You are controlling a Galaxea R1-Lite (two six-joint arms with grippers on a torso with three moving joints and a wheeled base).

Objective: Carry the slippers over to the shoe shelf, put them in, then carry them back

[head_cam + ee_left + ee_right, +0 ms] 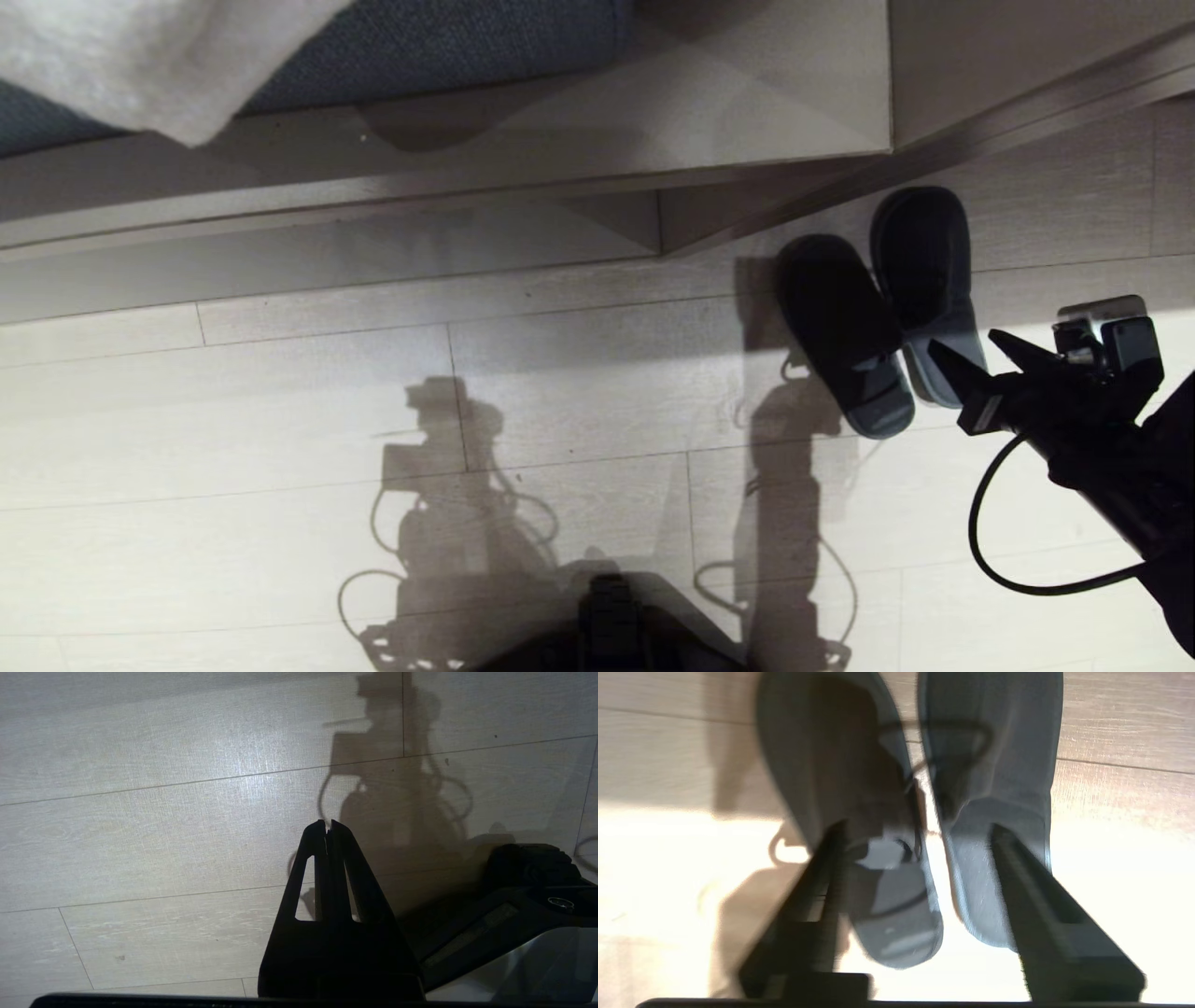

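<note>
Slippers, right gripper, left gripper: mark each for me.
slippers (845, 327): head view, upper band of the pair's left slipper.
right gripper (971, 359): head view, midway between its open fingertips.
left gripper (327, 825): left wrist view, closed fingertips over floor.

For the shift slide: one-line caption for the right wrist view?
Open right gripper poised over the paired slippers side by side on the wood floor.

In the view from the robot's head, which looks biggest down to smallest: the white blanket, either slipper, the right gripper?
1. White blanket, though cut off by the frame.
2. The slippers; the two look alike.
3. Right gripper, smallest, though nearer the camera, so unsure.
</note>
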